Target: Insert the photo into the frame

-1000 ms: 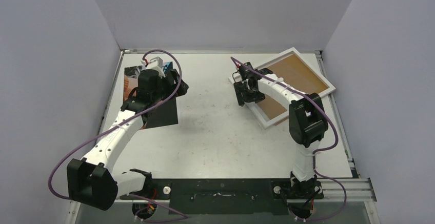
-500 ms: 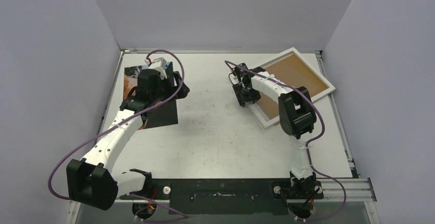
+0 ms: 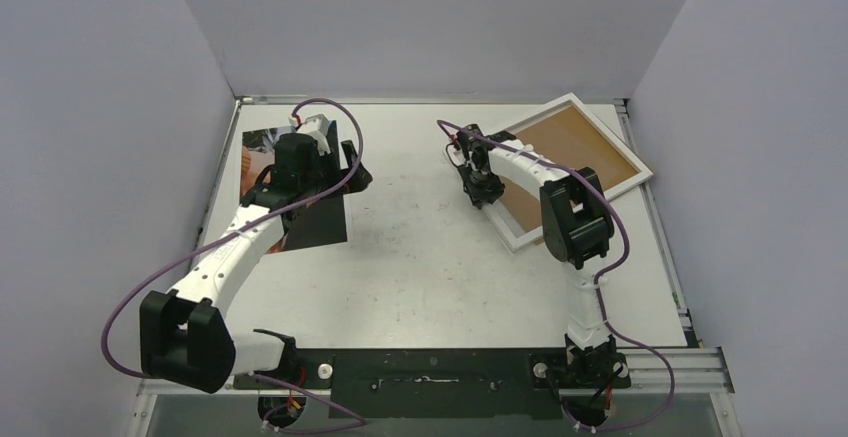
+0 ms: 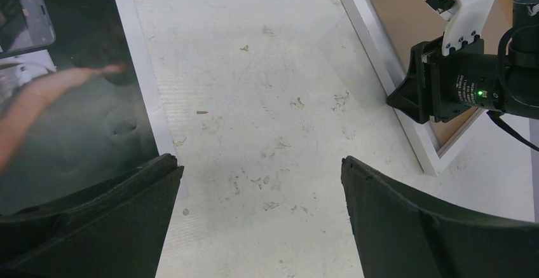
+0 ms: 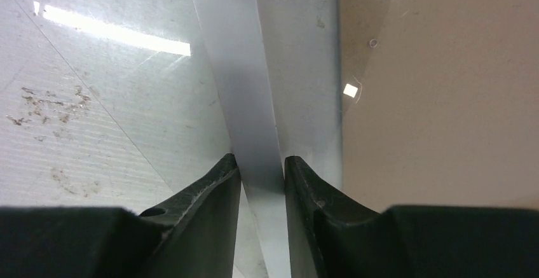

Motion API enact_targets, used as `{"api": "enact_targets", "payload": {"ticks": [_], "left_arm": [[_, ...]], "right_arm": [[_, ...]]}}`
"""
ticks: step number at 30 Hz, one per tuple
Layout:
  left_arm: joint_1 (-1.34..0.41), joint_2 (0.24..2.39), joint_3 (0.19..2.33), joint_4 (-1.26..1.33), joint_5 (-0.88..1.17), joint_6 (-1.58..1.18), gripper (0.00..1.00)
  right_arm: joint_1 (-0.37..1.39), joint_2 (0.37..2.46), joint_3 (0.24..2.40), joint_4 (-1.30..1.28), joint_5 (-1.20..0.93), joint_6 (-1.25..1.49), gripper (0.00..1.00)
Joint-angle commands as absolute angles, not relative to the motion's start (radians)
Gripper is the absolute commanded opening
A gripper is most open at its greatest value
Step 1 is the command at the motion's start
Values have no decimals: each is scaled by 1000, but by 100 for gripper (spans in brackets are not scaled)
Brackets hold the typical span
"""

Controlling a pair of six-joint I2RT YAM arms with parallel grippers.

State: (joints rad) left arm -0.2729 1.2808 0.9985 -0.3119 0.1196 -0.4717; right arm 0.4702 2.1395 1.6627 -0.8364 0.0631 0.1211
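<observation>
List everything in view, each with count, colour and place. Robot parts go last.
photo: one, dark with orange tones, flat on the far left of the table, partly under the left arm
frame: one, white-edged, lying askew at the far right
brown panel: one, brown, inside the frame
table: one, white and scuffed, centre
walls: three, pale grey, left, back and right
base rail: one, black, near edge
arms: two, white and black, bolted at the near edge
left end effector: one, black, open above the photo's right edge
right end effector: one, black, pinching the frame's white edge
</observation>
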Motion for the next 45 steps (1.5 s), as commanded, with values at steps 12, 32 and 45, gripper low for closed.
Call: {"api": "enact_targets", "payload": {"ticks": [12,32,45], "left_arm": [[-271,1328,1078,-206,197,-513,97],[-288,1594,1180,3,434,-760,97],[-317,1922,1301,274,611,-926,97]], "right_arm": [[478,1949,1737,-829,23,137,0],[587,1720,1516,-687,-64,242,0],[591,1723,1498,-647,-90,256,0]]}}
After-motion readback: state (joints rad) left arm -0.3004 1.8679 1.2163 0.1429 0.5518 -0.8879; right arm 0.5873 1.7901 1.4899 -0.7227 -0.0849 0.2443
